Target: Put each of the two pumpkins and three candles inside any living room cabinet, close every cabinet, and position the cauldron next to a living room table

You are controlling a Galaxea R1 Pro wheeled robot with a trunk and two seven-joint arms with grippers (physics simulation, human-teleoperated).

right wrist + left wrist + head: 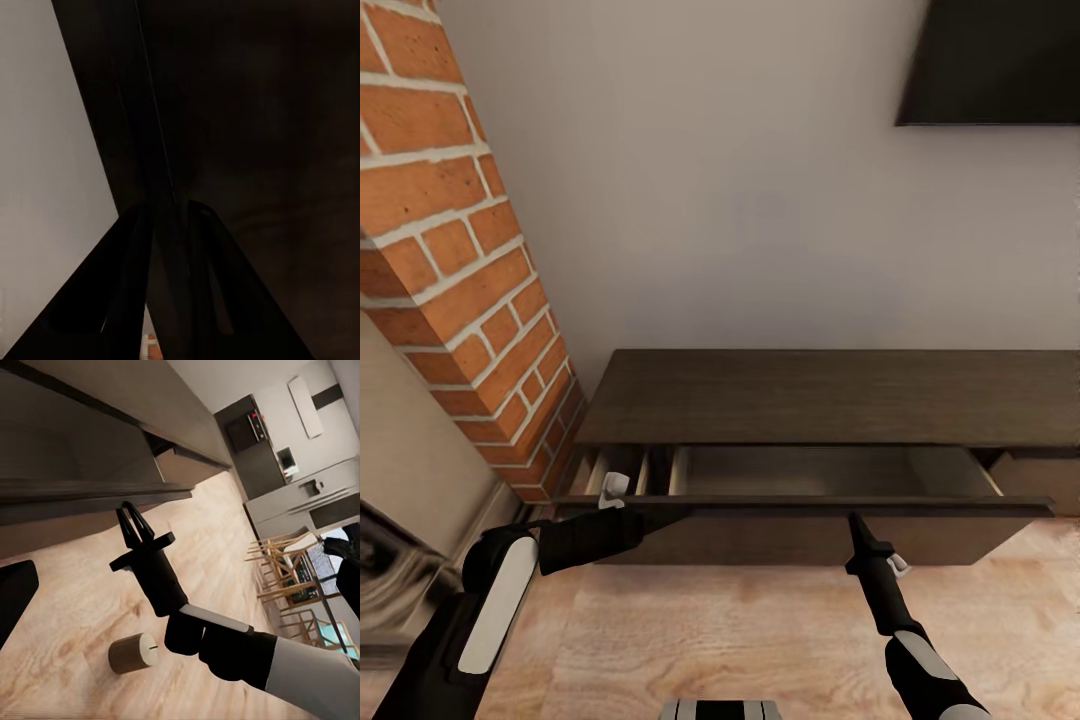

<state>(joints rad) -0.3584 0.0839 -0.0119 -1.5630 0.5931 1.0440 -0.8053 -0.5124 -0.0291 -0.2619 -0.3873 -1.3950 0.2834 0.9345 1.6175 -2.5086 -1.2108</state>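
Bare wood floor [760,640] lies nearest, with one candle [133,652] lying on its side just beside the right arm. Right end effector [852,520] reaches up to the open drawer's front edge [800,505], fingers slightly apart. Left end effector [612,490] sits at that edge's left end; its fingers are open. Behind, the cabinet [830,395] meets the brick column [450,260].
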